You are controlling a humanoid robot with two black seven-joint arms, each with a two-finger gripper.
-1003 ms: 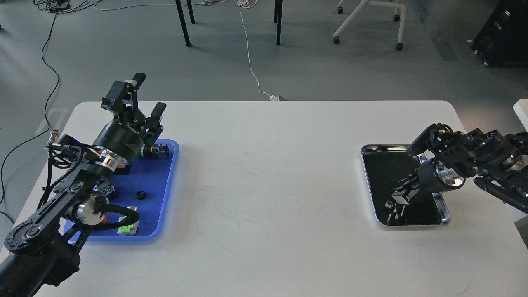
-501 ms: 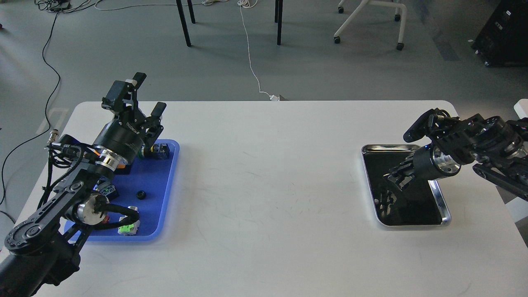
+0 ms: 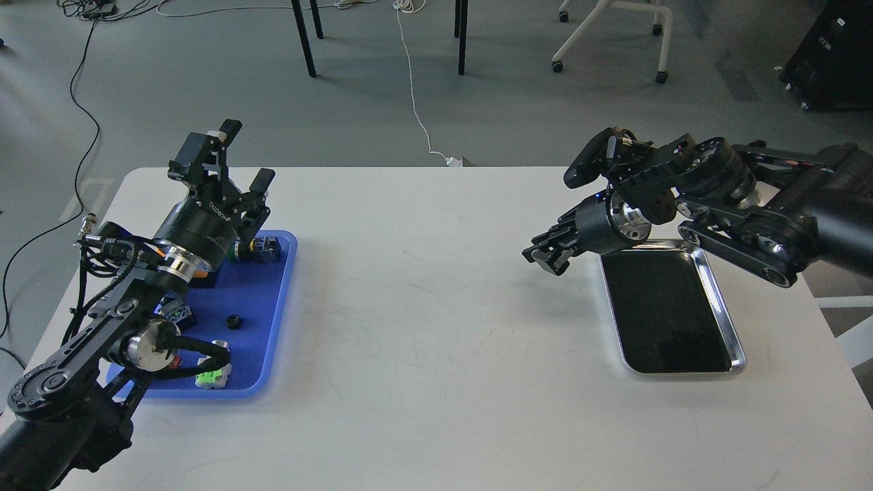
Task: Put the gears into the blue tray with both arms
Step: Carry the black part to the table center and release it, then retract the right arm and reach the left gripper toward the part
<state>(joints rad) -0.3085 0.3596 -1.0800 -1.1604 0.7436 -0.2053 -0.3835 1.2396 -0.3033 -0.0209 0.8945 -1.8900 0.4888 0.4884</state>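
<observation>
Gears first: one gear (image 3: 233,321) lies loose in the blue tray (image 3: 276,300) at the white table's (image 3: 436,327) left edge, among small parts. Wide bare tabletop separates it from the steel tray (image 3: 723,300) at right, its dark bottom bare. "ROBOTIQ" reads on the left gripper (image 3: 240,158), fingers spread above the blue tray. The right gripper (image 3: 542,256) hovers just left of the steel tray; whether it grips anything cannot be told.
</observation>
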